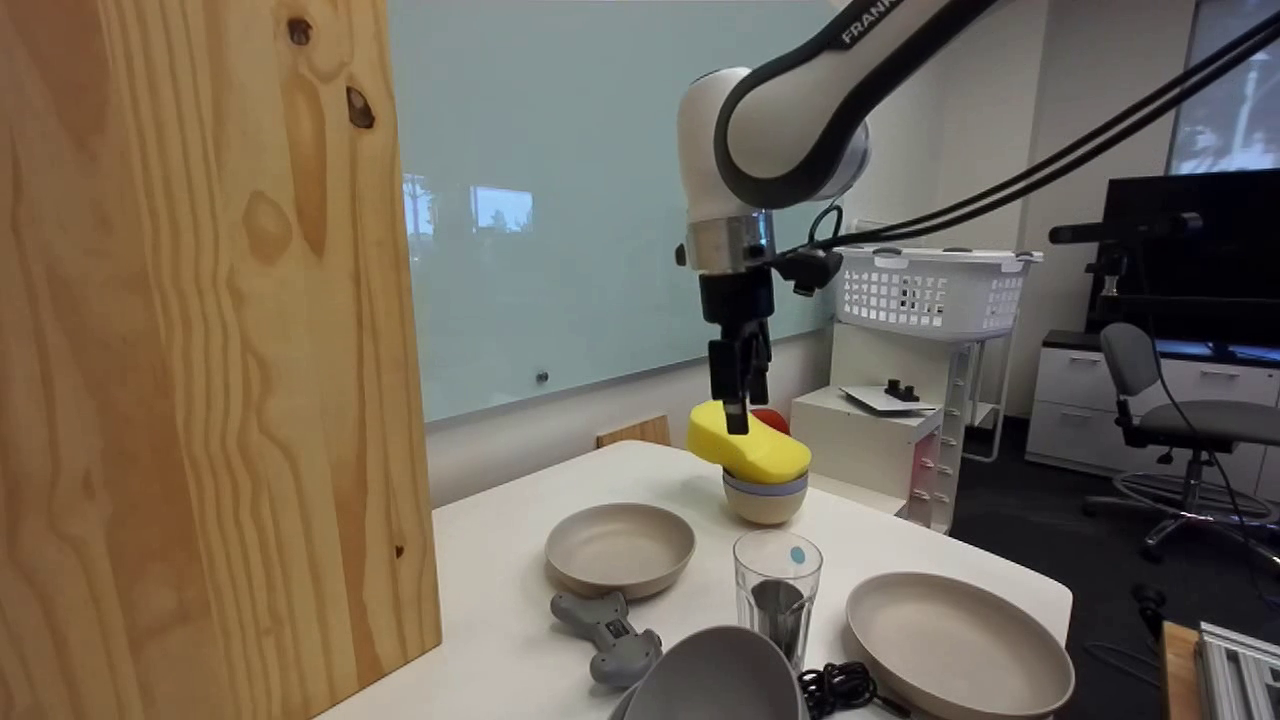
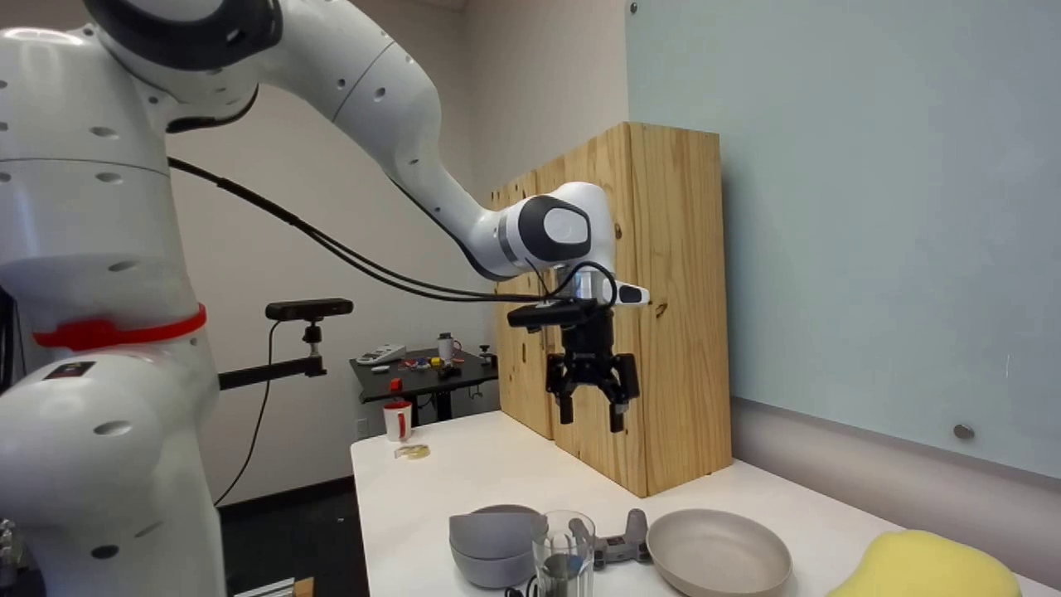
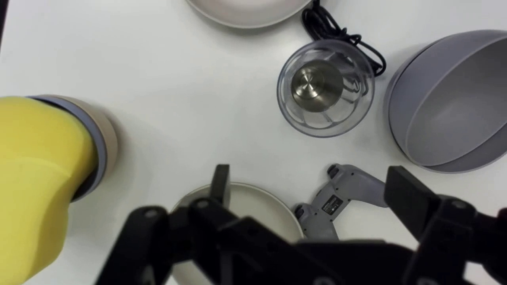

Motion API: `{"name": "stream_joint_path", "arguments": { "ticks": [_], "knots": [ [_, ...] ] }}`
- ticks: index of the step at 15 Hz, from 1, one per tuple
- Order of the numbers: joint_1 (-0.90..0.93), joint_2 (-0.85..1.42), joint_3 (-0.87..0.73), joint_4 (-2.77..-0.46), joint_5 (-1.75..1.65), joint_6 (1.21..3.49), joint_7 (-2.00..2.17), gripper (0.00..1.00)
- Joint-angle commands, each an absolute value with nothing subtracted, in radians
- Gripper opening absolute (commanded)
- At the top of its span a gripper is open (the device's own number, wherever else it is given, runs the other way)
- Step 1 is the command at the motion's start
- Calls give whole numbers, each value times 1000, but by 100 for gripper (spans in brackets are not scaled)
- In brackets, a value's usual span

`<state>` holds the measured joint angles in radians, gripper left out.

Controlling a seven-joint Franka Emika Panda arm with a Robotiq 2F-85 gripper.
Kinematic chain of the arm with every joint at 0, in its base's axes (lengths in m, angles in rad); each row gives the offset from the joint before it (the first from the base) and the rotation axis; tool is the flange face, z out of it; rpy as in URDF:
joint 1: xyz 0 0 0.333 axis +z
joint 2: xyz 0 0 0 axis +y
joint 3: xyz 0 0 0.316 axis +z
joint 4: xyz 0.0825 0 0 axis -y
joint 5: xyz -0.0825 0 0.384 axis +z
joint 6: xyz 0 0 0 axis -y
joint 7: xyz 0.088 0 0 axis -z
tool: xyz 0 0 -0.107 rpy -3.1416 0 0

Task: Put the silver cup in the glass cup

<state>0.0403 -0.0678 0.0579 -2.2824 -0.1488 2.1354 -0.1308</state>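
Your arm (image 2: 385, 95) arches forward and down to the wrist (image 1: 722, 245); below it your gripper (image 2: 592, 416) hangs near vertical in midair, pointing down. Jaws spread wide: in the wrist view you have both fingers (image 3: 412, 200) well apart, roughly level.

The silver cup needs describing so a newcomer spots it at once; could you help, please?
On the white table, beside the stacked grey bowls, stands a clear glass tumbler. The silver cup sits inside it, its metallic sheen setting it apart from tumbler and bowls.
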Motion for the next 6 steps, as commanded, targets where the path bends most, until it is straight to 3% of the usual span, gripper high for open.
{"name": "stream_joint_path", "arguments": {
  "ticks": [1,6],
  "knots": [
    [49,-109,67,-2265,-174,1993,-81,100],
    [39,-175,63,-2285,-197,1939,-49,100]
  ]
}}
